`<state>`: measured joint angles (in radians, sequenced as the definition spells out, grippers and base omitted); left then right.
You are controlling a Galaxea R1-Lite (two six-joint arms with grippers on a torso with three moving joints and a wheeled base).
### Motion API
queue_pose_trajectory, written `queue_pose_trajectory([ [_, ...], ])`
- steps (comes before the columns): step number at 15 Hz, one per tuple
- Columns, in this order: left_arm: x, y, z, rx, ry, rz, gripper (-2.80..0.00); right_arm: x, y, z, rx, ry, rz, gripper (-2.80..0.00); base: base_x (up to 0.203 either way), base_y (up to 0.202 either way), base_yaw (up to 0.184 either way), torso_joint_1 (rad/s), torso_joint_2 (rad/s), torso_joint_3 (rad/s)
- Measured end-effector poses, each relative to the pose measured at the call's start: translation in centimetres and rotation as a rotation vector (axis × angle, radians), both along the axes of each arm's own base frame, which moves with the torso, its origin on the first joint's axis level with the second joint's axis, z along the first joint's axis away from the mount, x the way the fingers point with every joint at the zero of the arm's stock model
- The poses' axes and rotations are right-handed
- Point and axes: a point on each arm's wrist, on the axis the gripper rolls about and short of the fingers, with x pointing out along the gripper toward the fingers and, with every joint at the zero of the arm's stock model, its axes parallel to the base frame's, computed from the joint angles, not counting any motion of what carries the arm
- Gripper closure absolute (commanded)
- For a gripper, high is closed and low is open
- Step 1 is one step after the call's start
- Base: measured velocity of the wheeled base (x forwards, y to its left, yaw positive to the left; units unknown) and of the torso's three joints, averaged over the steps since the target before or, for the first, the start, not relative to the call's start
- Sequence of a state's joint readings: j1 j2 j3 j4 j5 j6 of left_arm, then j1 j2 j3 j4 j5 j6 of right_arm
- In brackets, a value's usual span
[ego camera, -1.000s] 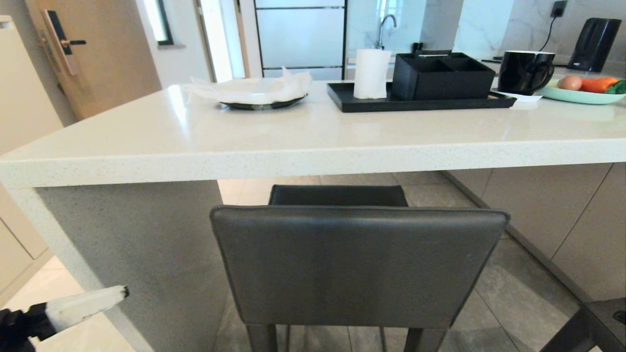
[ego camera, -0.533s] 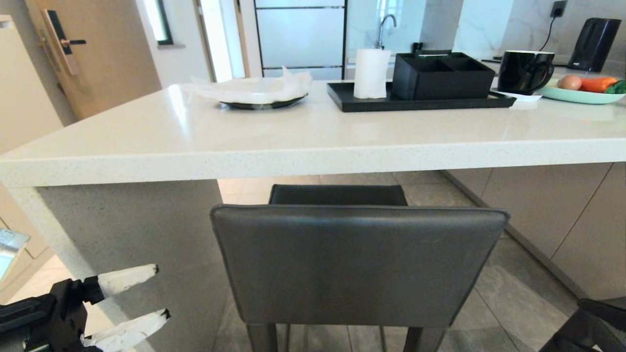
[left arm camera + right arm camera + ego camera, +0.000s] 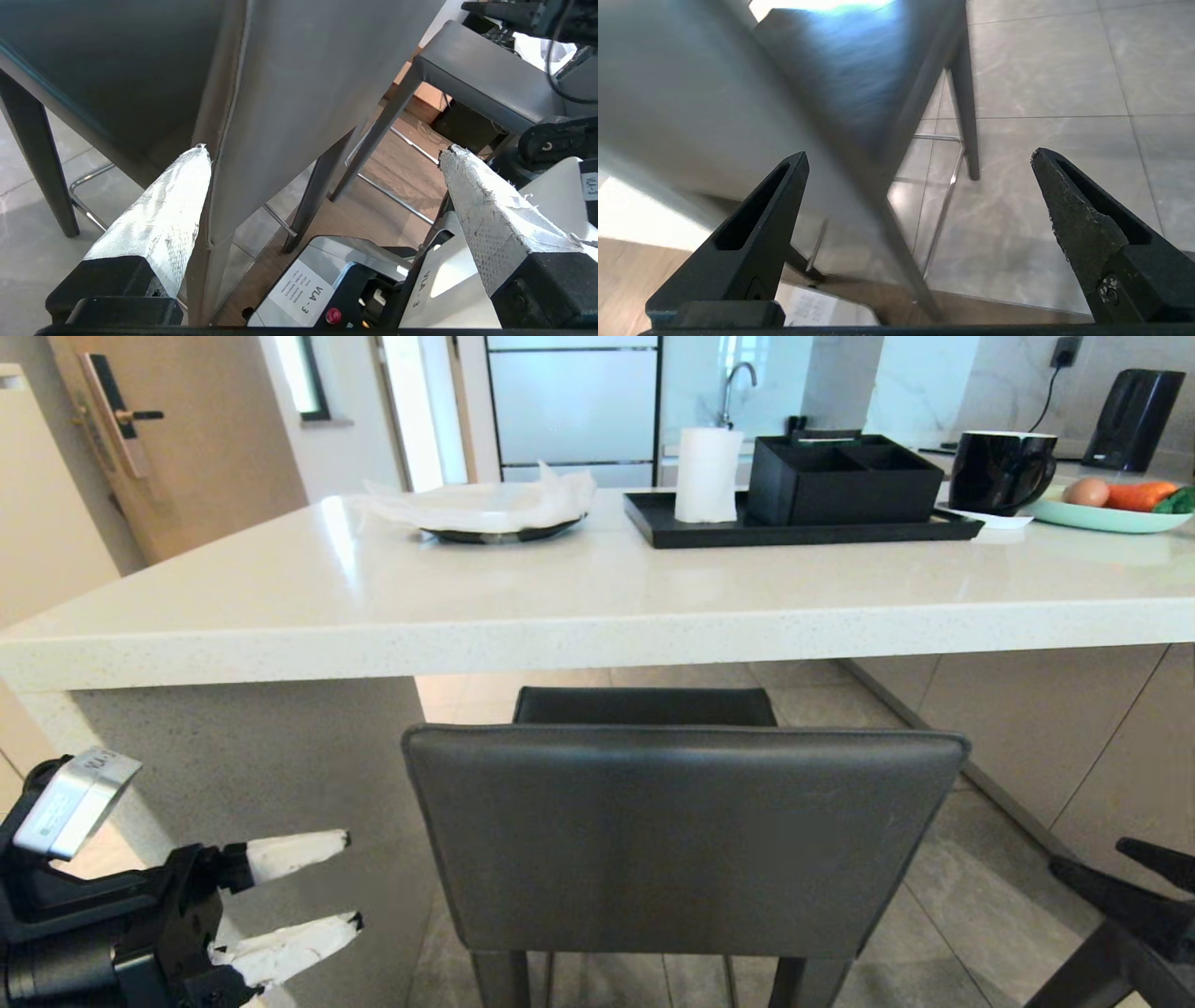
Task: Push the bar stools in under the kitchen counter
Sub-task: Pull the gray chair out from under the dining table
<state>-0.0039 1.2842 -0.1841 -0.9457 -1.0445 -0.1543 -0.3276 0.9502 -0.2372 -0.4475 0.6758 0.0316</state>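
From my seat the stool (image 3: pixel 686 840) sits at 6 o'clock, seat tucked under the surface (image 3: pixel 560 607), legs cut off. Left fingers (image 3: pixel 299 887) released; right fingers (image 3: pixel 1134 873) released, mostly out of frame. Tray (image 3: pixel 672 530) at 1 o'clock holds a paper roll (image 3: pixel 709 476).

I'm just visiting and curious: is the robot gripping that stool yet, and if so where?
No, nothing is held. The left gripper and right gripper are both open, flanking the stool backrest without gripping it.

Matt leather bar stool (image 3: pixel 686 840), glossy speckled stone kitchen counter (image 3: pixel 560 597).
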Motion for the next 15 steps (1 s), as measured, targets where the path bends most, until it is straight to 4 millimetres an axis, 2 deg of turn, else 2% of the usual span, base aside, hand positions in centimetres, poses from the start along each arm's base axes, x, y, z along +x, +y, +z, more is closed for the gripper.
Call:
queue_pose_trajectory([
  [3,0.7,-0.3,-0.1,0.0,-0.005,-0.02,-2.8,0.5,-1.6,-1.0,0.05,-0.016,0.17,-2.8,0.0,0.0,0.0,0.0,0.0,0.0],
  [6,1.9,-0.5,-0.4,-0.003,-0.043,-0.037,-2.8,1.6,-0.5,-1.2,0.097,-0.025,0.456,-2.8,0.0,0.0,0.0,0.0,0.0,0.0],
  [8,2.9,-0.7,-0.6,-0.006,-0.081,-0.049,-2.8,3.0,0.2,-0.9,0.108,-0.014,0.564,-2.8,0.0,0.0,0.0,0.0,0.0,0.0],
  [11,3.9,-1.0,-1.5,-0.005,-0.053,-0.066,-2.8,5.2,0.3,-0.7,0.111,-0.005,0.619,-2.8,0.0,0.0,0.0,0.0,0.0,0.0],
  [15,5.0,-1.5,-2.2,-0.006,-0.059,-0.085,-2.8,7.7,0.0,-1.5,0.093,-0.028,0.637,-2.8,0.0,0.0,0.0,0.0,0.0,0.0],
])
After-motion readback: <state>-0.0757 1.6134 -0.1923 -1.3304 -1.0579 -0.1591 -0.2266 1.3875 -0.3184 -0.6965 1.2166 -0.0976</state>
